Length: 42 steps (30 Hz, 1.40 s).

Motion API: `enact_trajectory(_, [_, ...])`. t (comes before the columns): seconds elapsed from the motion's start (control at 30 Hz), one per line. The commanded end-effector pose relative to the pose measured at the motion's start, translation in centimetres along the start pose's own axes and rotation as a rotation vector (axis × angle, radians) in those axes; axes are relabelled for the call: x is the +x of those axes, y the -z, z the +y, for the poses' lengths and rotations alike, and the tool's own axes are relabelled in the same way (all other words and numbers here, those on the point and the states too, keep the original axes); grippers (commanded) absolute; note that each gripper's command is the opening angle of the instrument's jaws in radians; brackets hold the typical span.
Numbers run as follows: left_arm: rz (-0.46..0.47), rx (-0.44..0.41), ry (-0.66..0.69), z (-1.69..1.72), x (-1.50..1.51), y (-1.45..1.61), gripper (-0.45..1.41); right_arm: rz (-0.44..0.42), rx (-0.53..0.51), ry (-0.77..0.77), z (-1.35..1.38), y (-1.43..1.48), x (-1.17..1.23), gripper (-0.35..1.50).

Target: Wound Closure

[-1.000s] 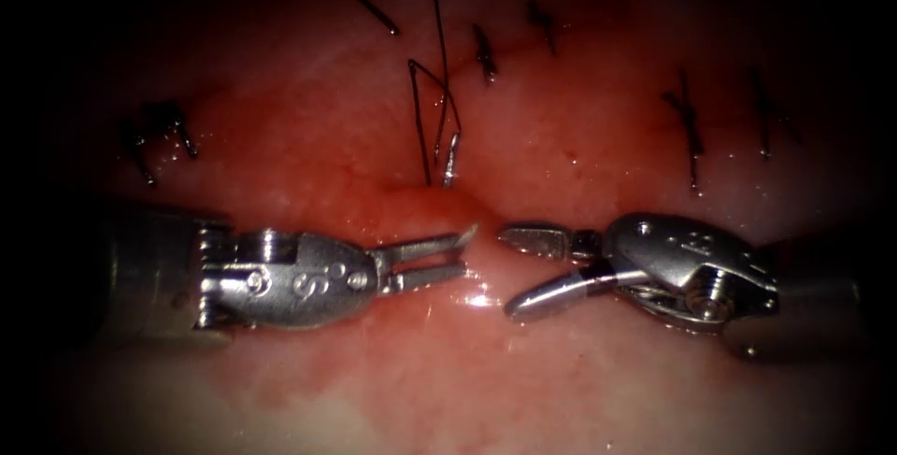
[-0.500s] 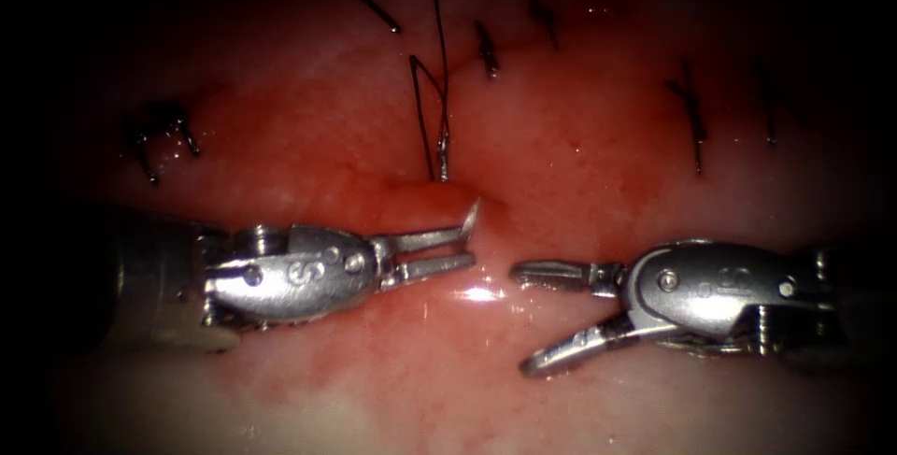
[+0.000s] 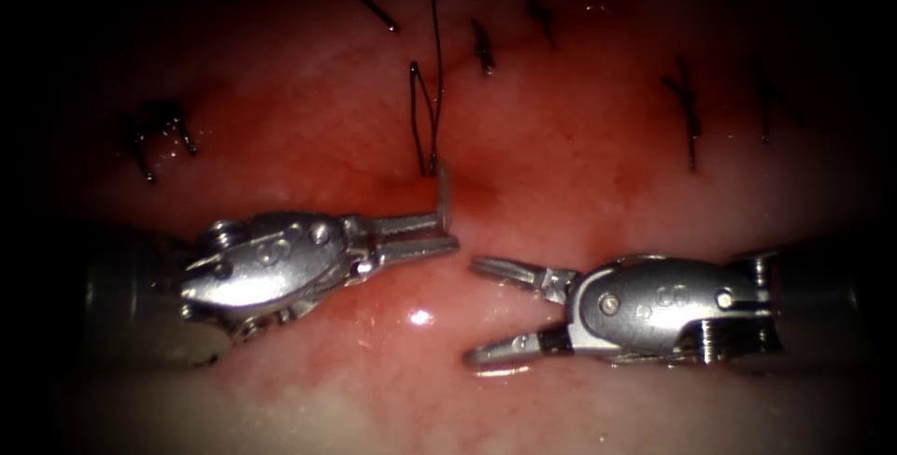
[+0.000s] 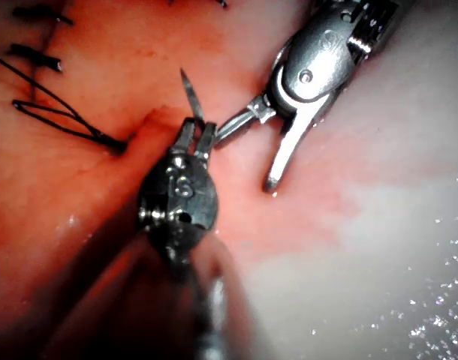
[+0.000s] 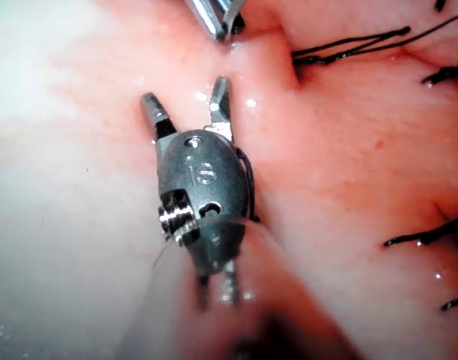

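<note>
- Here, left tool (image 3: pixel 447 235) pinching the needle (image 3: pixel 442 195) near its pointed end, jaws pressed together on it; also seen in the left wrist view (image 4: pixel 196 137).
- Needle standing nearly upright above those jaws, its point (image 4: pixel 183 74) free in the air, its other end hidden at the tissue (image 3: pixel 579 151).
- Right tool (image 3: pixel 478 310) spread wide and holding nothing, just right of the left tool, apart from it; likewise spread in its own wrist view (image 5: pixel 185 97).
- Thread (image 3: pixel 434 63) running up from the mound beside the needle, doubled into a narrow loop.
- Dark stitches (image 3: pixel 690 114) along the closed cut, cut ends sticking out.
- Red fluid (image 3: pixel 411 315) wet and glinting under the tools.
- Stamped mark on the right tool's body (image 5: pixel 204 171), not clearly readable.
</note>
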Motion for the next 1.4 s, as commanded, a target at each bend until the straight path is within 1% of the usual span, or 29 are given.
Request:
enact_trajectory(0.03, [0.004, -0.004, 0.024, 0.06, -0.07, -0.05, -0.45, -0.019, 0.002, 0.007, -0.07, -0.14, -0.16, 1.45])
enact_trajectory(0.17, [0.031, -0.015, 0.127, 0.12, -0.04, 0.01, -0.45, -0.056, 0.003, 0.026, -0.06, -0.22, -0.29, 1.45])
enact_trajectory(0.23, [0.049, -0.053, 0.195, 0.16, -0.05, 0.03, -0.45, -0.074, -0.003, 0.036, -0.04, -0.25, -0.32, 1.45])
enact_trajectory(0.33, [0.048, -0.087, 0.232, 0.23, -0.06, 0.06, -0.45, -0.104, -0.023, 0.068, 0.00, -0.27, -0.33, 1.45])
enact_trajectory(0.53, [0.042, -0.133, 0.245, 0.35, -0.03, 0.12, -0.45, -0.142, -0.031, 0.075, 0.07, -0.30, -0.38, 1.43])
enact_trajectory(0.63, [0.041, -0.140, 0.250, 0.42, 0.02, 0.14, -0.45, -0.154, -0.035, 0.079, 0.11, -0.32, -0.43, 1.43])
enact_trajectory(0.77, [0.045, -0.159, 0.265, 0.52, 0.10, 0.18, -0.45, -0.160, -0.039, 0.085, 0.16, -0.32, -0.50, 1.43])
enact_trajectory(0.8, [0.047, -0.170, 0.275, 0.60, 0.14, 0.21, -0.45, -0.161, -0.045, 0.085, 0.19, -0.31, -0.53, 1.43])
enact_trajectory(1.0, [0.063, -0.197, 0.278, 0.77, 0.27, 0.30, -0.45, -0.164, -0.052, 0.081, 0.20, -0.29, -0.54, 1.43])
enact_trajectory(1.03, [0.096, -0.203, 0.211, 0.84, 0.36, 0.33, -0.45, -0.167, -0.051, 0.081, 0.20, -0.29, -0.54, 1.43])
enact_trajectory(1.07, [0.096, -0.203, 0.211, 0.84, 0.36, 0.33, -0.45, -0.167, -0.051, 0.081, 0.20, -0.29, -0.54, 1.43])
enact_trajectory(1.1, [0.105, -0.204, 0.174, 0.86, 0.40, 0.34, -0.45, -0.164, -0.052, 0.081, 0.20, -0.29, -0.54, 1.43])
enact_trajectory(1.13, [0.112, -0.203, 0.104, 0.90, 0.46, 0.36, -0.45, -0.164, -0.052, 0.081, 0.20, -0.29, -0.54, 1.43])
enact_trajectory(1.23, [0.125, -0.155, -0.064, 0.98, 0.56, 0.39, -0.45, -0.151, -0.050, 0.073, 0.19, -0.29, -0.54, 1.43])
enact_trajectory(1.27, [0.116, -0.133, -0.153, 1.02, 0.61, 0.41, -0.45, -0.150, -0.047, 0.062, 0.19, -0.29, -0.54, 1.41])
enact_trajectory(1.4, [0.078, -0.077, -0.352, 1.16, 0.70, 0.46, -0.45, -0.149, -0.045, 0.015, 0.17, -0.27, -0.54, 1.38])
